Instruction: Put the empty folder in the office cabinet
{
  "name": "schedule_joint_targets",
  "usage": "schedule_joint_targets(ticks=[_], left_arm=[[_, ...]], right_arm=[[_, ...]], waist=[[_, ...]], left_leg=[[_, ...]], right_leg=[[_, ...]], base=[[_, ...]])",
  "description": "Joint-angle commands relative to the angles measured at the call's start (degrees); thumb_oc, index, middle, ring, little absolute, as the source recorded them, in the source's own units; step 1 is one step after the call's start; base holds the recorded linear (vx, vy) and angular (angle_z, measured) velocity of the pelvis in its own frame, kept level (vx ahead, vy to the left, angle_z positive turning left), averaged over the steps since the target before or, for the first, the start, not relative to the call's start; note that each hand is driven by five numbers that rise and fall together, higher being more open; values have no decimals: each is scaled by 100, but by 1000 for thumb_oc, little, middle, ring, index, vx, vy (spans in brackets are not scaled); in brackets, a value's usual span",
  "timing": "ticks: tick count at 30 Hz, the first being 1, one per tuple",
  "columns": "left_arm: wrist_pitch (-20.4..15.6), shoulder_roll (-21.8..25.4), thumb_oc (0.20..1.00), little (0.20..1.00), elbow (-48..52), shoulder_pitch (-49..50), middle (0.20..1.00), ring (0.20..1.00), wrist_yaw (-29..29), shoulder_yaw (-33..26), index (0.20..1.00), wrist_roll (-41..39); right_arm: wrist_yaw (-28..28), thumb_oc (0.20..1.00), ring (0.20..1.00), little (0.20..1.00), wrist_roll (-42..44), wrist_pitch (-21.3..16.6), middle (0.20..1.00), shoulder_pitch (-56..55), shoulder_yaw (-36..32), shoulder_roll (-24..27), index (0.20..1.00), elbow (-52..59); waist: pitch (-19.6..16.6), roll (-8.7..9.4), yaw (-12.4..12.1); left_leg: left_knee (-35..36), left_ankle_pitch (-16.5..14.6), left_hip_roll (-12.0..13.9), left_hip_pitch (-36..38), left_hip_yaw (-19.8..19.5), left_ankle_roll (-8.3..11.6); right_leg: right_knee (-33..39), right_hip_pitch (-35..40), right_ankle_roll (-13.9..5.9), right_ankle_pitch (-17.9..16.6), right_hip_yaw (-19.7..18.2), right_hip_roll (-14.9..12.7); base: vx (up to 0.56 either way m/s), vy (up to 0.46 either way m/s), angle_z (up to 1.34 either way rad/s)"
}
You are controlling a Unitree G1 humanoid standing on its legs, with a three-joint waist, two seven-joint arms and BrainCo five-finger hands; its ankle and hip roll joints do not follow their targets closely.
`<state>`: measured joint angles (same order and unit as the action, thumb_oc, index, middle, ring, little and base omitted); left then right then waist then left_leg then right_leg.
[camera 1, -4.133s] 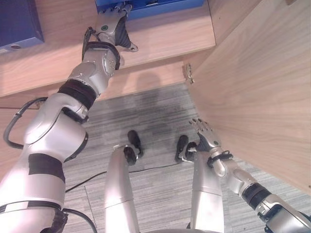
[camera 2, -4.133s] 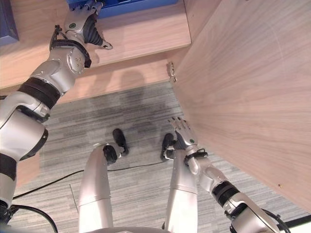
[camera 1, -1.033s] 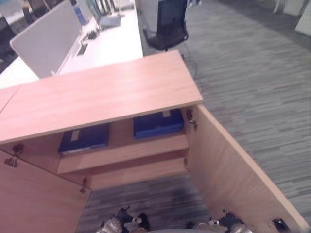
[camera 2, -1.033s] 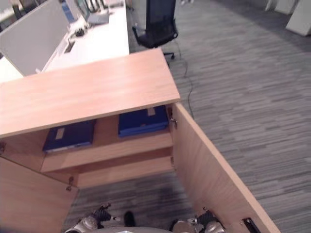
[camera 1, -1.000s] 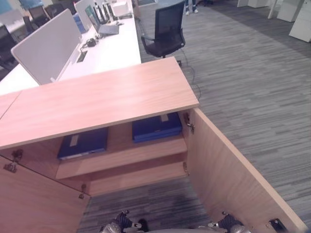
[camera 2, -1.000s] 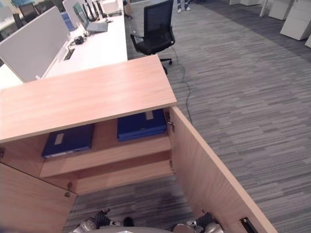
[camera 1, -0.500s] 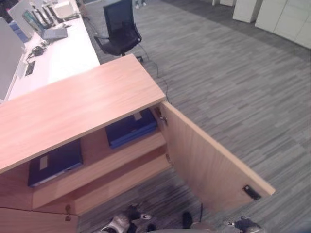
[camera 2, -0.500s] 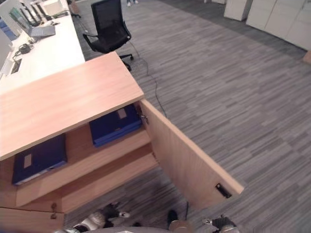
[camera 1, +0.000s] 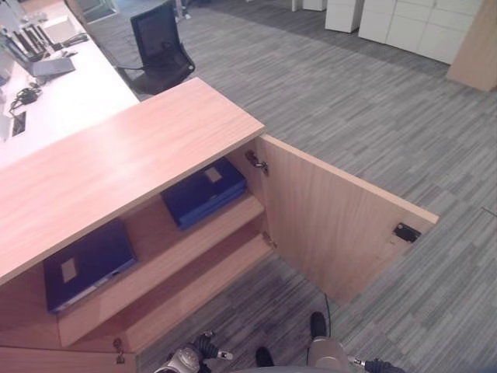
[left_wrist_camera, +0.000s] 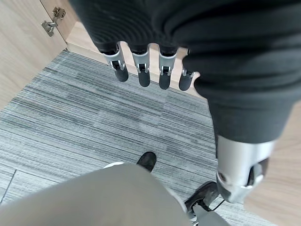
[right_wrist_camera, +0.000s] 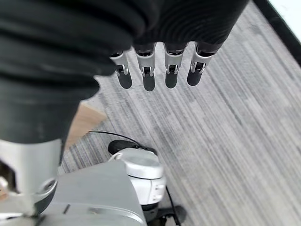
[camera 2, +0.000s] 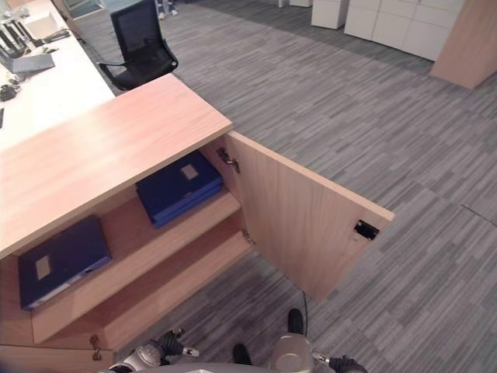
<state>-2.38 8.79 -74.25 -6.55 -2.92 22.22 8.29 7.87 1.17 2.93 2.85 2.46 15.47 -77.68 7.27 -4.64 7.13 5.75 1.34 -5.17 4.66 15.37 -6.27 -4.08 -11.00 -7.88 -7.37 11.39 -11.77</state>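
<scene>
The wooden office cabinet (camera 1: 116,159) stands with its right door (camera 1: 334,225) swung wide. Two blue folders lie flat on its upper shelf: one (camera 1: 203,192) at the right end, the other (camera 1: 85,263) further left. Which of them is the empty one I cannot tell. My left hand (left_wrist_camera: 140,75) hangs over the grey carpet, away from the shelves, with straight fingers and nothing in it. My right hand (right_wrist_camera: 148,77) hangs the same way over the carpet, also holding nothing. Both hands peek in at the bottom edge of the eye views, the left hand (camera 2: 144,356) and the right hand (camera 2: 342,364).
The lower shelf (camera 1: 194,287) is bare wood. The left door's edge (camera 1: 46,361) shows at the bottom left. Behind the cabinet are a white desk (camera 1: 54,85) and a black office chair (camera 1: 159,39). White cabinets (camera 1: 404,27) line the far right across the carpet.
The whole picture has lifted and swung to the right, so the camera moved. My left hand, at the right blue folder four seconds ago, now hangs away from the shelves and holds nothing.
</scene>
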Motion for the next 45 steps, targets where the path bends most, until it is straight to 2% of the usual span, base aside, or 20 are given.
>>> schedule_joint_targets(ticks=[1, 2, 6, 8, 11, 18, 19, 22, 24, 27, 28, 29, 32, 33, 34, 37, 40, 42, 43, 45], left_arm=[[31, 108, 1000, 1000, -280, -9, 1000, 1000, -56, -360, 1000, 133], [34, 159, 1000, 1000, -348, 112, 1000, 1000, -36, -521, 1000, 59], [67, 238, 1000, 1000, -467, 234, 1000, 1000, 9, -653, 1000, 28], [51, 221, 1000, 1000, -504, 321, 1000, 1000, 33, -837, 1000, -58], [24, 239, 1000, 1000, -510, 333, 1000, 1000, 28, -940, 1000, -157], [-54, 267, 1000, 1000, -302, 269, 1000, 1000, -14, -1050, 1000, -503], [-48, 334, 1000, 1000, -309, 264, 1000, 1000, -29, -989, 1000, -456], [-91, 387, 1000, 1000, -80, 205, 1000, 1000, 89, -694, 1000, -543], [-109, 472, 1000, 1000, 162, 312, 1000, 1000, 194, -522, 1000, -550], [-98, 532, 1000, 1000, 291, 375, 1000, 1000, 247, -529, 1000, -641], [-98, 533, 1000, 1000, 291, 373, 1000, 1000, 247, -530, 1000, -641], [-84, 494, 1000, 1000, 238, 393, 1000, 1000, 197, -594, 1000, -654], [-113, 446, 1000, 1000, 311, 462, 1000, 1000, 173, -653, 1000, -640], [-66, 390, 1000, 1000, 146, 286, 1000, 1000, 127, -752, 1000, -650], [-33, 341, 1000, 1000, -149, 126, 1000, 1000, 20, -924, 1000, -646], [19, 328, 1000, 1000, -138, 49, 1000, 1000, 30, -919, 1000, -549], [59, 283, 1000, 1000, -185, -40, 1000, 1000, 72, -886, 1000, -374], [62, 275, 1000, 1000, -190, -55, 1000, 1000, 91, -895, 1000, -360], [65, 298, 1000, 1000, -150, -72, 1000, 1000, 105, -933, 1000, -318], [81, 312, 1000, 1000, -156, -48, 1000, 1000, 116, -970, 1000, -262]], right_arm=[[227, 1000, 1000, 1000, 259, -179, 1000, 96, 98, -181, 1000, 65], [305, 1000, 1000, 1000, 293, -170, 1000, 29, 22, -100, 1000, 138], [342, 1000, 1000, 1000, 410, -251, 1000, 52, -58, 25, 1000, 62], [326, 1000, 1000, 1000, 482, -272, 1000, 49, -123, 112, 1000, 123], [352, 1000, 1000, 1000, 489, -289, 1000, 132, -122, 213, 1000, 207], [454, 1000, 1000, 1000, 425, -409, 1000, 210, -7, 449, 1000, 560], [113, 1000, 1000, 1000, 553, -372, 1000, 512, -249, 1360, 1000, 197], [82, 1000, 1000, 1000, 627, -305, 1000, 1041, -372, 2067, 1000, -564], [30, 1000, 1000, 1000, 505, -301, 1000, 1505, -174, 2510, 1000, -682], [150, 1000, 1000, 1000, 444, -417, 1000, 1686, 79, 2496, 1000, -127], [152, 1000, 1000, 1000, 443, -414, 1000, 1686, 77, 2495, 1000, -122], [269, 1000, 1000, 1000, 466, -500, 1000, 1661, 159, 2417, 1000, 305], [354, 1000, 1000, 1000, 500, -670, 1000, 1482, 153, 2167, 1000, 725], [489, 1000, 1000, 1000, 257, -770, 1000, 1117, 288, 1768, 1000, 1425], [344, 1000, 1000, 1000, 84, -738, 1000, 713, 394, 1568, 1000, 1981], [176, 1000, 1000, 1000, 46, -696, 1000, 559, 413, 1547, 1000, 2348], [-126, 1000, 1000, 1000, 15, -729, 1000, 279, 549, 1526, 1000, 3187], [-206, 1000, 1000, 1000, 10, -727, 1000, 199, 602, 1529, 1000, 3375], [-412, 1000, 1000, 1000, 53, -757, 1000, 100, 724, 1518, 1000, 3951], [-569, 1000, 1000, 1000, 93, -776, 1000, 28, 813, 1539, 1000, 4405]], waist=[[68, 46, 35], [-12, 37, -11], [-173, 62, -114], [-360, 127, -185], [-441, 170, -223], [-510, 330, -260], [-507, 401, -325], [-476, 441, -514], [-362, 454, -615], [-95, 539, -638], [-96, 535, -631], [50, 575, -641], [57, 609, -627], [17, 605, -509], [-98, 547, -347], [-200, 486, -271], [-417, 462, -244], [-468, 452, -252], [-536, 415, -285], [-561, 393, -308]], left_leg=[[-75, -425, 194, -4, -322, 364], [-75, -408, 272, -41, -145, 321], [-75, -411, 287, -107, -32, 303], [-75, -403, 253, -132, 36, 329], [-75, -329, 308, -205, 75, 387], [-75, -18, 713, -406, -58, 668], [-75, 30, 774, -411, -126, 735], [-75, 233, 979, -531, -352, 867], [-237, 327, 1145, -607, -478, 949], [-1060, 291, 1387, -1065, -477, 1036], [-1105, 270, 1396, -1096, -490, 1038], [-1722, 48, 1501, -1267, -366, 983], [-2280, -475, 1255, -1258, -456, 779], [-2323, -662, 1194, -1160, -406, 727], [-2015, -779, 1119, -802, -343, 725], [-1637, -676, 1062, -557, -306, 764], [-770, -507, 878, -285, -338, 856], [-561, -455, 835, -221, -396, 869], [-135, -321, 753, -62, -463, 886], [-75, -317, 718, -38, -472, 885]], right_leg=[[-354, 41, -162, 144, -241, -240], [-860, 135, -94, 415, -222, -215], [-971, 314, -102, 548, -244, -237], [-471, 721, -198, 584, -458, -167], [49, 898, -215, 591, -638, -40], [724, 1092, -37, 549, -735, 435], [768, 1168, -11, 578, -683, 483], [737, 1196, 102, 703, -565, 656], [667, 1241, 203, 796, -482, 770], [584, 1236, 353, 842, -431, 866], [582, 1230, 356, 842, -424, 872], [579, 1254, 444, 865, -362, 906], [593, 1220, 454, 794, -319, 851], [610, 1183, 436, 768, -362, 850], [657, 1162, 404, 803, -351, 902], [739, 1165, 374, 789, -286, 948], [880, 1146, 324, 713, -213, 961], [906, 1133, 306, 697, -194, 957], [908, 1084, 249, 659, -148, 916], [908, 1072, 212, 636, -131, 880]], base=[[-93, 6, -75], [-57, -8, -64], [-8, -54, -49], [68, -117, -10], [9, -165, -42], [-27, -260, -20], [-46, -301, -1], [-58, -298, 29], [-92, -258, 46], [-167, -214, 19], [-234, -168, 41], [-205, -120, 37], [-114, -34, 33], [7, 95, 20], [15, 89, 20], [29, 75, 20], [43, 87, 5], [13, 84, 24], [-14, 112, 10], [-17, 115, -7]])
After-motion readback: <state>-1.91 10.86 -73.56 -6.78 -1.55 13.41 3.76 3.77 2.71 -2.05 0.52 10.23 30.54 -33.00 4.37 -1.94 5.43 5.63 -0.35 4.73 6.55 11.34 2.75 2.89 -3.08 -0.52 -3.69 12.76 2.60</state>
